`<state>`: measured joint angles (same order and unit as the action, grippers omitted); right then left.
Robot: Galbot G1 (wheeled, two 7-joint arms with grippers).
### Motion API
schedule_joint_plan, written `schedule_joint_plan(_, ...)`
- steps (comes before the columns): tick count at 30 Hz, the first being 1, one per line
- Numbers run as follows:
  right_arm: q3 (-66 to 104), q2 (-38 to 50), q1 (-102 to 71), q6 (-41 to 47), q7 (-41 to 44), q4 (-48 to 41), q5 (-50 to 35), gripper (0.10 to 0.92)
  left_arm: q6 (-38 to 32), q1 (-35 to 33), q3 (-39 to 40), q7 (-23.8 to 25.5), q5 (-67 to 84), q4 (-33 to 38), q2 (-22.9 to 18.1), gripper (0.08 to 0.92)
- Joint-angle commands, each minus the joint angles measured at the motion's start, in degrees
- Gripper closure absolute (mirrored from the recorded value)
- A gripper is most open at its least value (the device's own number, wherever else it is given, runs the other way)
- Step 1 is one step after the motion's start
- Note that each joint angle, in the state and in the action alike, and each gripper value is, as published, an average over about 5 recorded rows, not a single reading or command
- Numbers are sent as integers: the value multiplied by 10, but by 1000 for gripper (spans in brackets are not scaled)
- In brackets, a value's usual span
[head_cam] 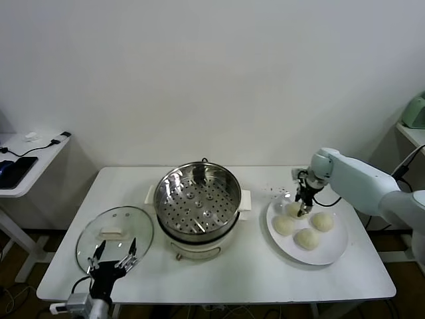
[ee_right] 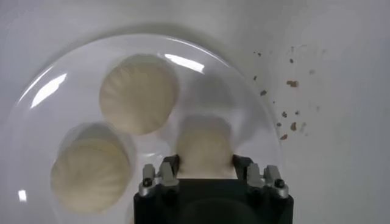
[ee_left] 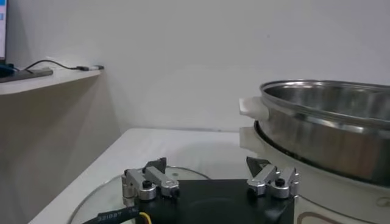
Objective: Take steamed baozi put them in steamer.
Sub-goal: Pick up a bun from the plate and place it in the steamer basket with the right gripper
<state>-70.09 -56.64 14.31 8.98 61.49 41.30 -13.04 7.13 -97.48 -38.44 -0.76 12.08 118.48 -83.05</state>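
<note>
Your right gripper (head_cam: 304,207) is down over the white plate (head_cam: 332,254) on the right side of the worktop (head_cam: 252,266), at the plate's far left edge. Its fingers (ee_right: 168,165) sit on either side of one steamed baozi (ee_right: 204,146), touching its flanks, so it is grasping that bun while the bun rests on the plate. The three other baozi (head_cam: 308,238) lie on the same plate, just beside and nearer than the held one. The steamer (head_cam: 198,199) stands at the middle of the worktop, well apart to the left of the plate, its perforated tray bare. Your left gripper (head_cam: 113,260) hovers at the near left, fingers spread apart, over the glass lid (head_cam: 114,238) lying flat left of the steamer.
</note>
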Motion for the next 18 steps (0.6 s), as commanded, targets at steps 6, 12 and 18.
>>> schedule_joint_plan(6, -149, 11, 239, -25, 18, 134, -119, 440, -2, -15, -1, -2, 3, 19, 10, 177)
schedule_joint_plan(12, -215, -53, 419, -108, 30, 254, -211, 440, 5, -16, 2, -4, 4, 35, 11, 177)
schedule_joint_plan(18, -200, -155, 465, -207, 30, 346, -191, 440, 11, -15, 12, -6, -4, 37, 0, 177)
